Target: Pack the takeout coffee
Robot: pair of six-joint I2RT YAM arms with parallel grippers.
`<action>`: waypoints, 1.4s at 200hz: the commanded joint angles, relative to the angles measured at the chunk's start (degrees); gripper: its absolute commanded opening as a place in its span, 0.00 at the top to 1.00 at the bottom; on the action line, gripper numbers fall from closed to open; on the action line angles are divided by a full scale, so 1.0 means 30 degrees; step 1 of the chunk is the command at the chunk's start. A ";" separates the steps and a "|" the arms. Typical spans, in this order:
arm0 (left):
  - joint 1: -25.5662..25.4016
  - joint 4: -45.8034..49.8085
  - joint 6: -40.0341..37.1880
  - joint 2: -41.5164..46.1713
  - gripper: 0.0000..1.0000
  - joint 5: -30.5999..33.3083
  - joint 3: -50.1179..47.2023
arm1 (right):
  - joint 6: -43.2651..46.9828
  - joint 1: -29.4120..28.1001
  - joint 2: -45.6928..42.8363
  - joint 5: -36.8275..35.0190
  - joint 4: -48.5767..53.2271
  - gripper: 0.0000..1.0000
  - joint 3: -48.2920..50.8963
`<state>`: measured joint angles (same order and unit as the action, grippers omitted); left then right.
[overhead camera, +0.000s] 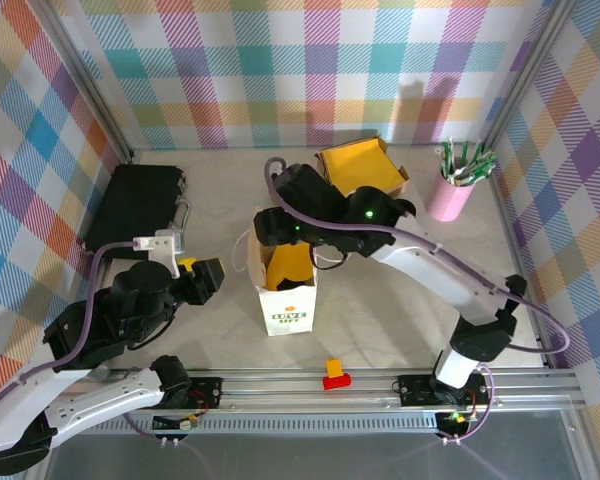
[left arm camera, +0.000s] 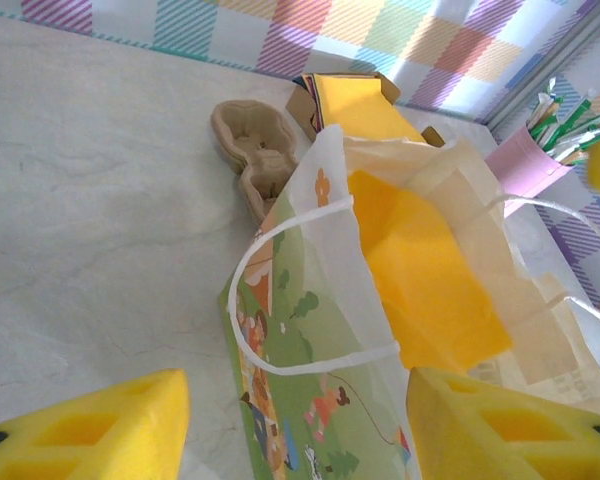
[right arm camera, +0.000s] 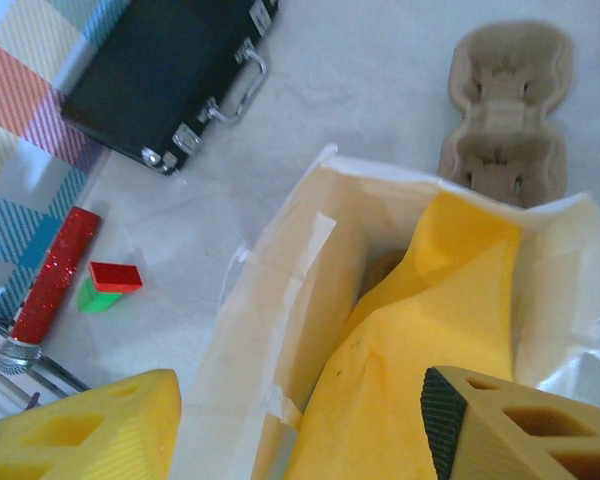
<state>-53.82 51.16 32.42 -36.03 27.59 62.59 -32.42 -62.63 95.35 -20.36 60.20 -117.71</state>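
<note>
Takeout coffee, the object of this packing job, cannot be picked out for certain. A dim brownish rounded shape (right arm camera: 385,268) deep inside the white paper bag (overhead camera: 288,295), tucked against the yellow sheet (right arm camera: 420,340) that lines it, may be the cup, but the shadow there leaves that open. The bag stands upright, its mouth gaping. The right gripper (right arm camera: 300,425) hangs directly over that mouth and looks down into the bag at a slant, its yellow fingers (right arm camera: 90,425) spread wide with nothing between them. The left gripper (left arm camera: 298,435) waits just to the bag's left, facing its printed side and thin handle loops (left arm camera: 237,290), with its jaws likewise apart and empty. A moulded cardboard cup carrier (right arm camera: 507,100) lies on the table (overhead camera: 400,300) just beyond the bag, both wells bare. On this evidence the cup's place is below the right gripper, down inside the bag, which makes the right arm much the nearer. Any coming move would run along the vertical, either straight up clear of the mouth or straight down to check how the cup sits. The likely snag is a finger catching the bag's rim or a handle and tipping the bag over.
</note>
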 commanded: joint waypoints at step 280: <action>1.3421 -1.6751 -0.8267 -0.3052 0.00 0.3056 -1.0982 | 0.6311 2.0236 -1.2854 0.2898 -1.7100 0.01 2.7100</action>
<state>-19.18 12.73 5.98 -43.51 42.57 35.14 -18.41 -2.20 54.35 -10.70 23.44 -40.49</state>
